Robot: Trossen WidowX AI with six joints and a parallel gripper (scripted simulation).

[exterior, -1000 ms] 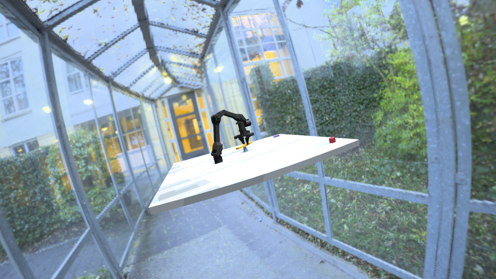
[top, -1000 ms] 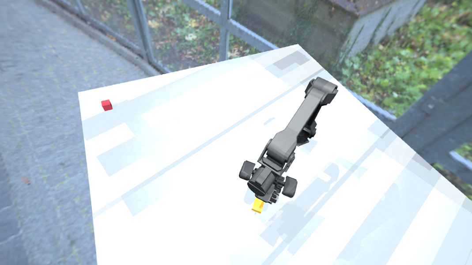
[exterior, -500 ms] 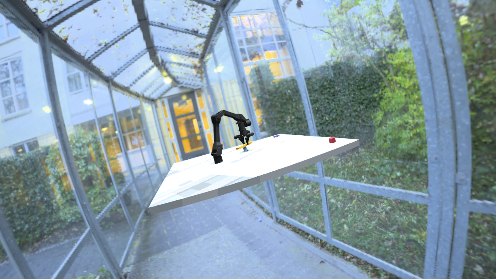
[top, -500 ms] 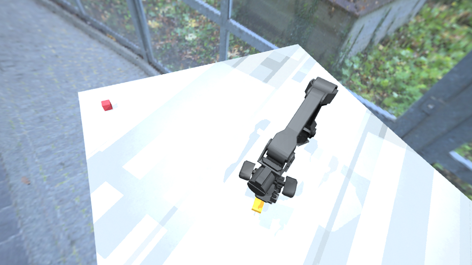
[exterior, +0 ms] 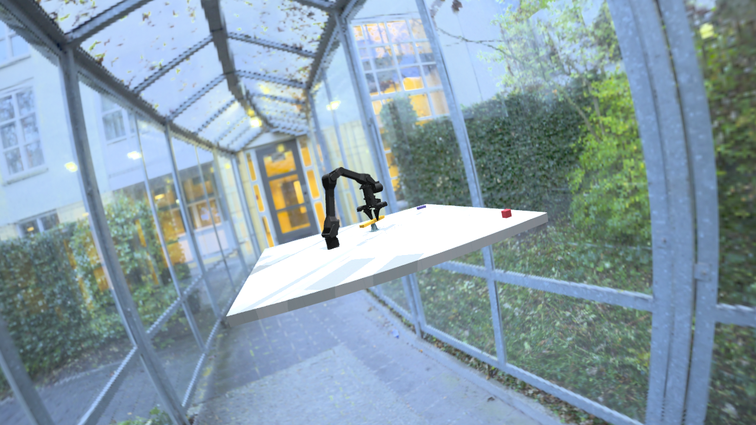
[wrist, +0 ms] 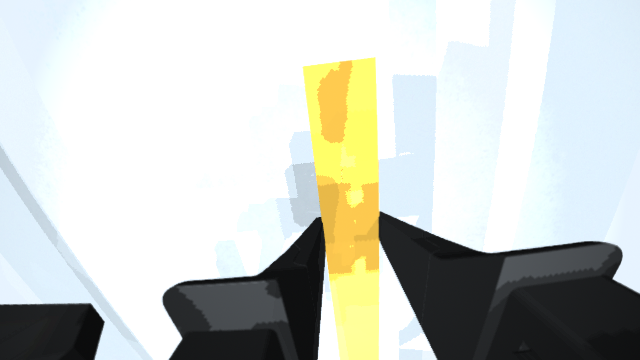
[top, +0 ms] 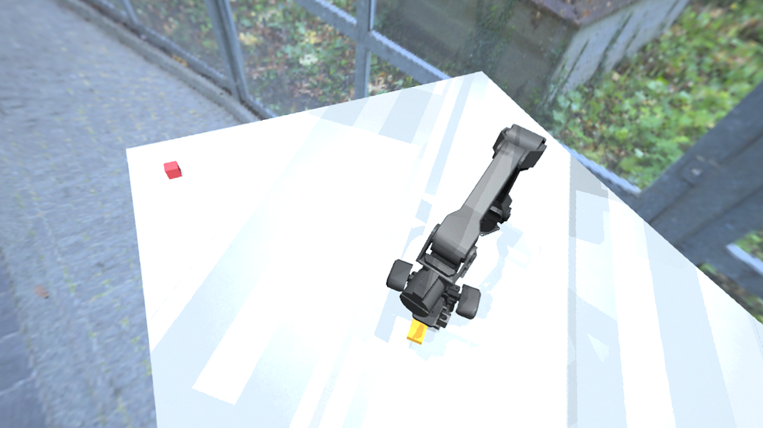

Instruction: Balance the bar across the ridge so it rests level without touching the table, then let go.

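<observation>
My hand point(top: 418, 324) point(exterior: 375, 219) point(wrist: 348, 220) grips the bar point(top: 416, 332) point(exterior: 365, 225) point(wrist: 346, 120), its long axis running between my fingers, above the ridge point(exterior: 374, 228)

Yellow bar held above the ridge

The bar point(top: 416, 332) point(exterior: 366, 225) point(wrist: 350, 150), long, straight, flat-faced and yellow with orange patches of shade, is clamped in the gripper point(top: 434, 306) point(exterior: 376, 218) point(wrist: 348, 220). It lies crosswise over the ridge point(exterior: 374, 228), its ends reaching out past either side. Whether it touches the ridge's top or sits truly level cannot be told. The ridge is small, dark grey-green and upright, with a flared foot on the white table point(top: 212, 232) point(exterior: 327, 264) point(wrist: 150, 100), which spreads out around it.
</observation>
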